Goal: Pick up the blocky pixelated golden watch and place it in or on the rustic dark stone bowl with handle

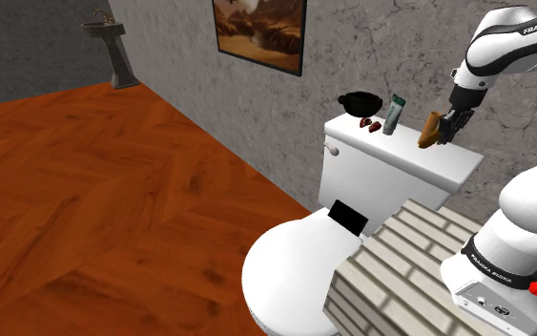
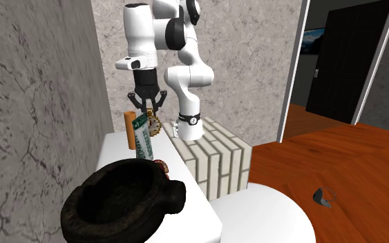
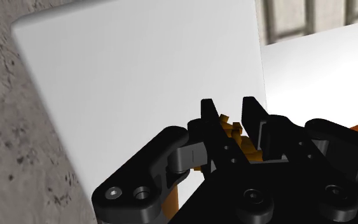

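Observation:
The blocky golden watch point(image 3: 236, 133) sits clasped between my black fingers, just above the white toilet tank lid point(image 3: 139, 76). In the second exterior view the watch point(image 2: 155, 125) hangs under my gripper point(image 2: 147, 105) near the far end of the lid. The dark rough stone bowl point(image 2: 120, 203) with its stubby handle stands at the near end of that lid. In the shoulder view the bowl point(image 1: 360, 99) is at the lid's far left end and my gripper point(image 1: 453, 122) is over the right end. My gripper point(image 3: 231, 109) is shut on the watch.
Between gripper and bowl stand an orange cylinder point(image 2: 128, 129), a green-and-white tube point(image 2: 141, 137) and small dark red pieces point(image 2: 160, 163) on the tank lid point(image 1: 400, 157). The rough wall runs right behind it. Below are the toilet seat point(image 1: 290, 272) and the brick-patterned stand point(image 2: 213, 148).

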Robot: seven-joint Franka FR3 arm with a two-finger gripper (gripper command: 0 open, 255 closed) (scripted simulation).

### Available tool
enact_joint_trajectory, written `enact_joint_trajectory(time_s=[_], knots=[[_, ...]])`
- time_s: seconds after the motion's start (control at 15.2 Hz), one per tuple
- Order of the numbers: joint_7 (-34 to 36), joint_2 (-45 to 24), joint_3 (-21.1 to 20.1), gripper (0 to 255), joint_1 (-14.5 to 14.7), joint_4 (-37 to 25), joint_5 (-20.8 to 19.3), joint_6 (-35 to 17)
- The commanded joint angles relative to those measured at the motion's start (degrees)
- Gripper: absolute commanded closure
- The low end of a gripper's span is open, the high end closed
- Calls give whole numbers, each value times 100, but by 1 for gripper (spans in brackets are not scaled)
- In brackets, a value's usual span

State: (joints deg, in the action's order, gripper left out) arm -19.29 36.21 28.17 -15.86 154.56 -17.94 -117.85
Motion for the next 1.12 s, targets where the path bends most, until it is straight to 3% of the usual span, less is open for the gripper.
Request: enact_joint_trajectory(time_s=[0.0, 1.06], knots=[[3, 66, -51, 255, 10, -114, 36, 182], [-9, 425, -401, 255, 68, -1108, 279, 1535]])
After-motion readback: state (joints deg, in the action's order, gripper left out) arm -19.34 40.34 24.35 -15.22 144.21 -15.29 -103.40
